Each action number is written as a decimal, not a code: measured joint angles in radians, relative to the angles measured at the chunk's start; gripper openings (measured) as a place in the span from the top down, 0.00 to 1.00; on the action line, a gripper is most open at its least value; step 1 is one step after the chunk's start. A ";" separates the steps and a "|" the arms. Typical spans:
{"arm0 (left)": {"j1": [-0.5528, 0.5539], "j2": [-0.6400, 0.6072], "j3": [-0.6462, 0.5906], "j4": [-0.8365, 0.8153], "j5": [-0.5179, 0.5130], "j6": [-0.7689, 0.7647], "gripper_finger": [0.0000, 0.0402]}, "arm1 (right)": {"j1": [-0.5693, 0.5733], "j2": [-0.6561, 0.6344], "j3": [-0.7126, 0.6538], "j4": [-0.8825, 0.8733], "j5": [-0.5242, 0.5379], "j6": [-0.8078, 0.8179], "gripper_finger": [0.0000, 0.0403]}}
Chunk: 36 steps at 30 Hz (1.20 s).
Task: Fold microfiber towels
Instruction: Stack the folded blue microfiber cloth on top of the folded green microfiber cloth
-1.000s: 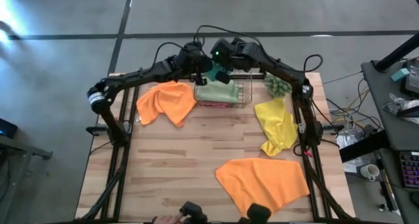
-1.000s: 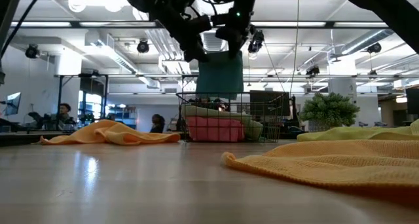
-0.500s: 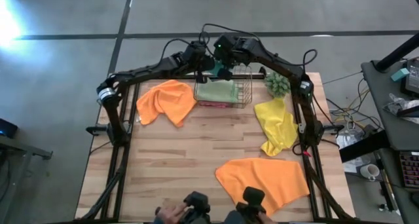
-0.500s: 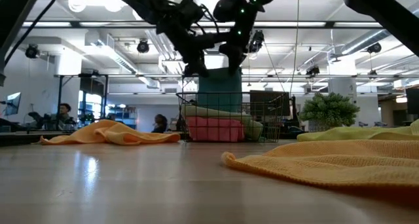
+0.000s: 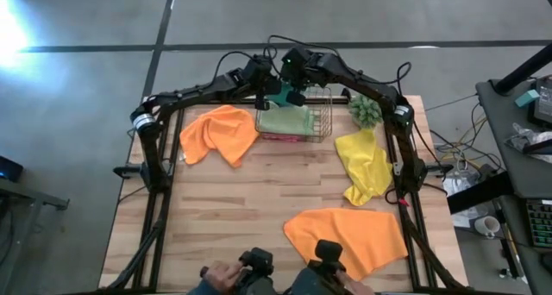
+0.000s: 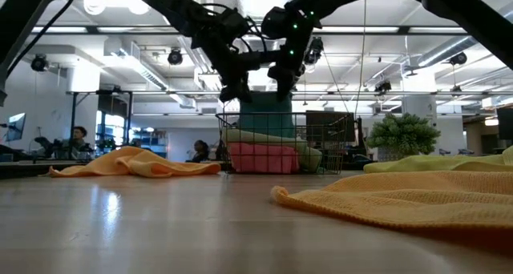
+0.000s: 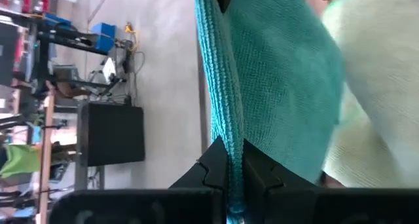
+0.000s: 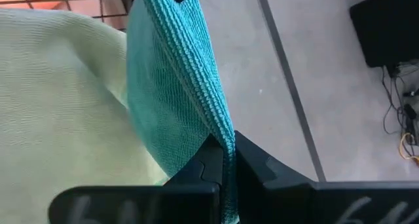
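**Q:** Now, what do the two grippers hold, and how?

**A:** Left gripper [image 7: 234, 175]: jaws pinched tight on one top edge of the teal towel [image 7: 275, 73]. Right gripper [image 8: 226, 162]: likewise clamped on the same cloth's opposite edge. In the high view both tools meet over the back of the copper wire basket [image 5: 321, 122], at the table's far edge, with the teal cloth hanging between them.

**Q:** Where do the other towels lie?

**A:** Sage green towel [image 5: 283, 121]: on top inside the basket, just under the hanging teal one. Pink towel [image 6: 260, 157]: beneath it in the basket, seen through the wires in the low view. Orange towel [image 5: 220, 134]: crumpled just left of the basket. Yellow towel [image 5: 366, 164]: rumpled on the right, below the small green plant [image 5: 366, 112]. Second orange towel [image 5: 349, 237]: spread near the front edge of the table [image 5: 233, 209].

**Q:** How should the cloth handle, and where is it best taken?

**A:** Judged soft, light and limp: it drapes straight down from the pinch and has no stiffness of its own. The napped weave looks grippy rather than slippery, and not fragile. Corners or a hemmed edge seem the best hold, one per gripper, so the sheet hangs flat.

**Q:** Any brands or writing?

**A:** None legible on towels or basket; room signage behind is probably too small to read.
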 joint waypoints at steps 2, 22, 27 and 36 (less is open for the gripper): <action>0.000 -0.001 -0.004 -0.040 0.016 -0.001 1.00 | 0.000 0.000 -0.014 0.002 -0.019 -0.013 0.98; -0.075 -0.021 -0.029 -0.322 0.056 -0.114 1.00 | 0.048 -0.002 -0.084 -0.084 -0.331 0.091 0.98; -0.095 -0.029 -0.029 -0.386 0.127 -0.173 1.00 | 0.075 -0.002 -0.094 -0.121 -0.353 0.121 0.98; -0.111 -0.029 -0.031 -0.448 0.204 -0.181 0.96 | 0.087 -0.003 -0.150 -0.120 -0.395 0.172 0.94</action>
